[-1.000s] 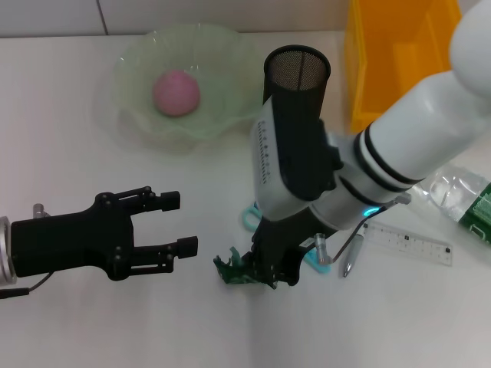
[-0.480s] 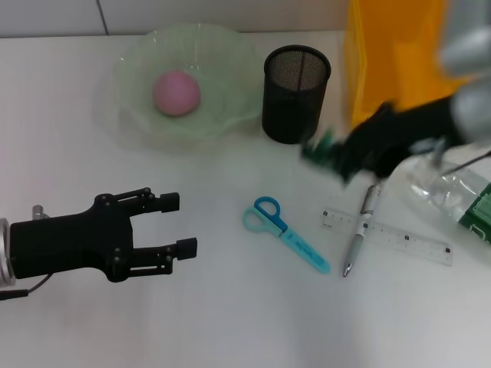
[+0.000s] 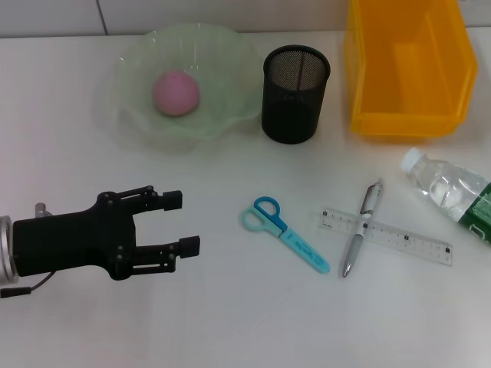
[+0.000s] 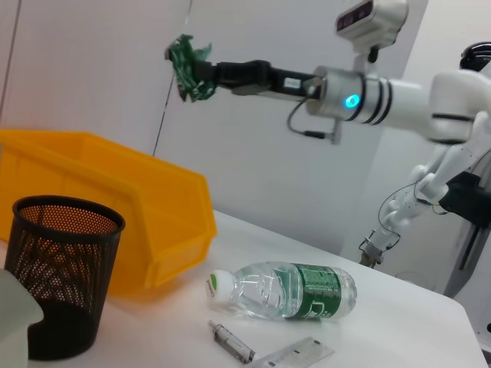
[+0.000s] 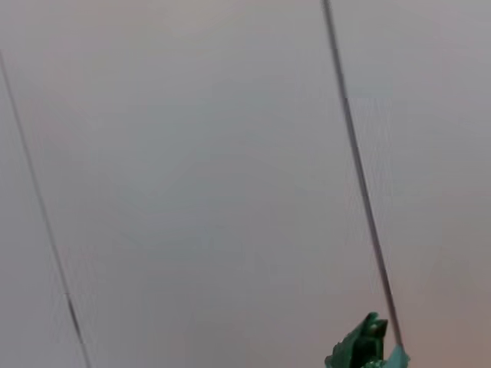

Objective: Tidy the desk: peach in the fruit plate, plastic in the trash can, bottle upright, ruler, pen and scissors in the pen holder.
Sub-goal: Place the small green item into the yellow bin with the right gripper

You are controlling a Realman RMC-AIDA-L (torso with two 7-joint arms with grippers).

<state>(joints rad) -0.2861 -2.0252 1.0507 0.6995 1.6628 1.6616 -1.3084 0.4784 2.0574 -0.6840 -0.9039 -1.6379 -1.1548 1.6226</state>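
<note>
My left gripper (image 3: 182, 222) is open and empty, low over the table at the front left. My right gripper (image 4: 207, 74) shows only in the left wrist view, raised high above the yellow trash bin (image 4: 115, 203), shut on crumpled green plastic (image 4: 188, 65); the plastic also shows in the right wrist view (image 5: 359, 349). The pink peach (image 3: 176, 93) lies in the green fruit plate (image 3: 230, 69). The black mesh pen holder (image 3: 295, 96) stands empty. The blue scissors (image 3: 285, 234), the pen (image 3: 362, 238) across the clear ruler (image 3: 406, 242), and the lying bottle (image 3: 453, 190) are on the table.
The yellow bin (image 3: 406, 69) stands at the back right, beside the pen holder. In the left wrist view the bottle (image 4: 288, 290) lies in front of the bin, with the pen (image 4: 230, 342) and the ruler (image 4: 301, 353) nearer. A wall is behind the table.
My right arm has lifted the green plastic from beside the scissors, swung right and up, and left the head view. The left gripper has not moved.
</note>
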